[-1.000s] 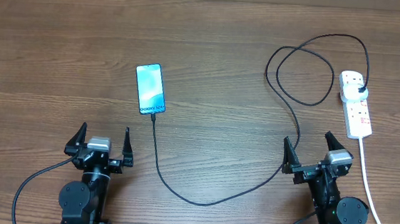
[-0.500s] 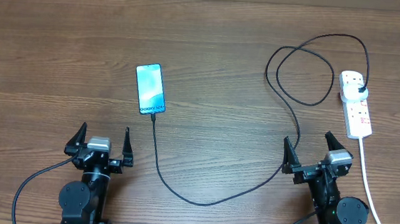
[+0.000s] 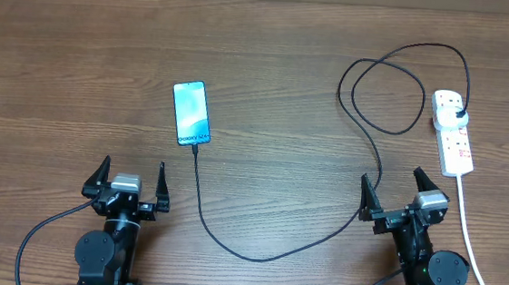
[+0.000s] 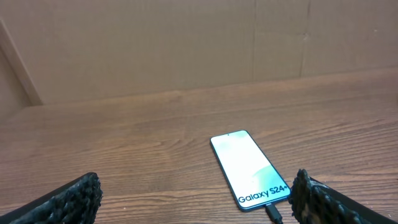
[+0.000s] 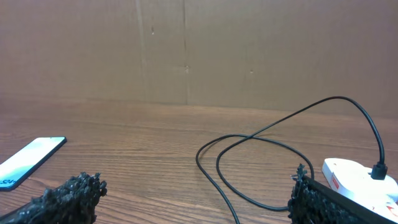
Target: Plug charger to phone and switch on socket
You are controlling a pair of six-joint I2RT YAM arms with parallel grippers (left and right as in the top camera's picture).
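The phone point(image 3: 192, 113) lies flat on the wooden table with its light-blue screen lit; the left wrist view shows the phone point(image 4: 250, 169) with the charger's connector tip point(image 4: 274, 213) in its near end. The black charger cable point(image 3: 255, 252) runs from there in a curve, loops at the cable loop point(image 3: 381, 98), and its black plug point(image 3: 459, 116) sits in the white socket strip point(image 3: 453, 133). The strip's far end point(image 5: 357, 180) shows in the right wrist view with the cable point(image 5: 249, 146). My left gripper point(image 3: 130, 180) and right gripper point(image 3: 395, 195) stand open near the front edge, holding nothing.
A thick white cord point(image 3: 470, 241) runs from the socket strip toward the front right edge, beside my right arm. A cardboard wall point(image 4: 186, 43) stands behind the table's far edge.
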